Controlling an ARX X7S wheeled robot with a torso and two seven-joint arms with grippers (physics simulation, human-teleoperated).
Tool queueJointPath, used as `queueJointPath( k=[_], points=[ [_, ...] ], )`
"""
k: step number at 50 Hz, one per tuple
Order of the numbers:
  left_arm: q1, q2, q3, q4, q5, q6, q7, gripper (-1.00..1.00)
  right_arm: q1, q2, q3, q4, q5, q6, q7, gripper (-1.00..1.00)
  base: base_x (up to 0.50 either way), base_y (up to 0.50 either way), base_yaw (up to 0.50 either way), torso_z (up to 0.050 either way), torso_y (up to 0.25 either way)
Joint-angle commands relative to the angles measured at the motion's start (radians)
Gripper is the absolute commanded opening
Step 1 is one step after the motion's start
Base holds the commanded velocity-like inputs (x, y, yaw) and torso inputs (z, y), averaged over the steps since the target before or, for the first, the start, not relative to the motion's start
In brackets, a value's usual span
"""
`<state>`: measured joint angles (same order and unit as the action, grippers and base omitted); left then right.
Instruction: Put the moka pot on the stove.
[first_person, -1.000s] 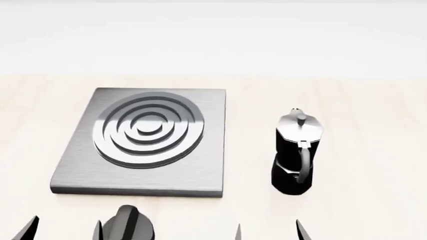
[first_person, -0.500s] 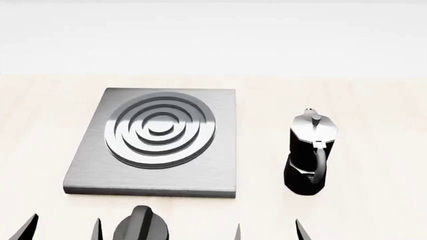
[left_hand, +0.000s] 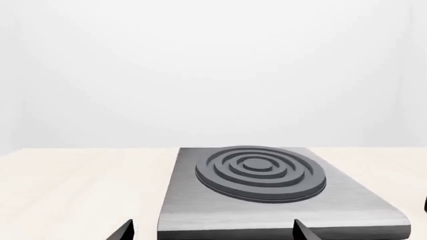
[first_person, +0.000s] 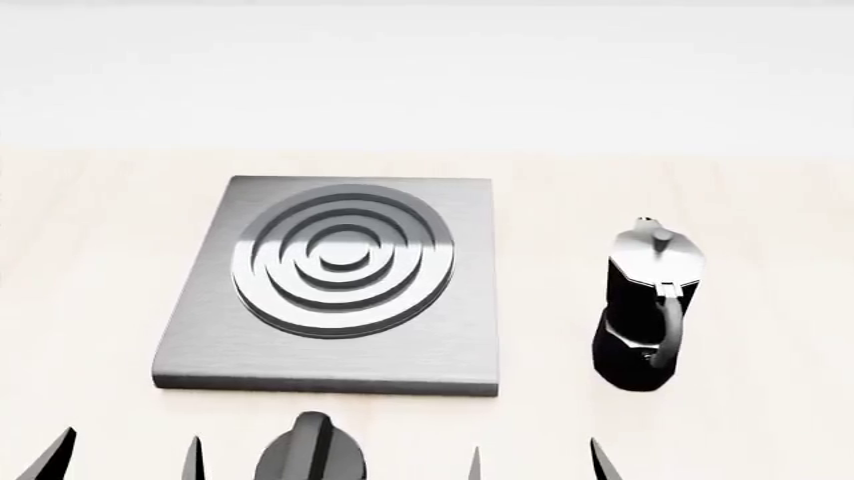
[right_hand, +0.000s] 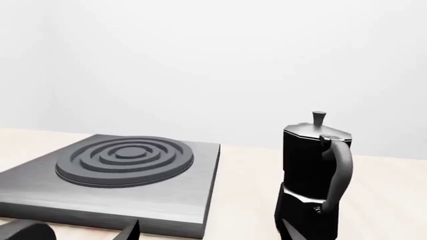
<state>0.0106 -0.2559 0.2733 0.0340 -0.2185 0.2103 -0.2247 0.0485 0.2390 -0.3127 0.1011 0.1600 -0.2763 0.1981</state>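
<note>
The black moka pot (first_person: 649, 305) with a silver lid stands upright on the pale wooden table, to the right of the stove (first_person: 334, 290), apart from it. The stove is a grey metal slab with raised burner rings. It also shows in the left wrist view (left_hand: 267, 195) and the right wrist view (right_hand: 120, 175). The pot shows in the right wrist view (right_hand: 313, 175), handle toward the camera. My left gripper (first_person: 127, 462) is open and empty at the near edge, in front of the stove's left part. My right gripper (first_person: 534, 465) is open and empty, in front of and a little left of the pot.
A black round knob with a ridge (first_person: 310, 455) sits on the table just in front of the stove, between my grippers. It shows partly in the right wrist view (right_hand: 23, 232). A plain white wall (first_person: 427, 70) stands behind the pale table (first_person: 774, 200).
The stove, pot and knob have all shifted to the right in the head view, so the view has moved left. The gripper tips stay in the same place in the frame.
</note>
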Motion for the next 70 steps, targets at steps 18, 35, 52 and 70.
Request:
queueJointPath(
  k=[18,35,52,70],
  points=[
    [-0.003,-0.01,0.008,-0.001,-0.008,0.0,-0.01,1.0,0.004,0.009,-0.014,0.002,0.008,-0.006,0.005,1.0,0.0,0.07,0.0,0.0,0.0],
    [-0.004,-0.015,0.012,-0.004,-0.013,0.002,-0.015,1.0,0.005,0.015,-0.021,0.002,0.013,-0.005,0.008,1.0,0.0,0.07,0.0,0.0,0.0],
    [-0.003,-0.023,0.016,0.0,-0.02,0.001,-0.019,1.0,0.008,0.02,-0.029,0.004,0.018,-0.009,0.008,1.0,0.0,0.07,0.0,0.0,0.0],
    [-0.002,-0.028,0.019,-0.005,-0.028,0.001,-0.021,1.0,0.009,0.024,-0.035,0.001,0.029,-0.004,0.011,1.0,0.0,0.07,0.0,0.0,0.0]
  ],
)
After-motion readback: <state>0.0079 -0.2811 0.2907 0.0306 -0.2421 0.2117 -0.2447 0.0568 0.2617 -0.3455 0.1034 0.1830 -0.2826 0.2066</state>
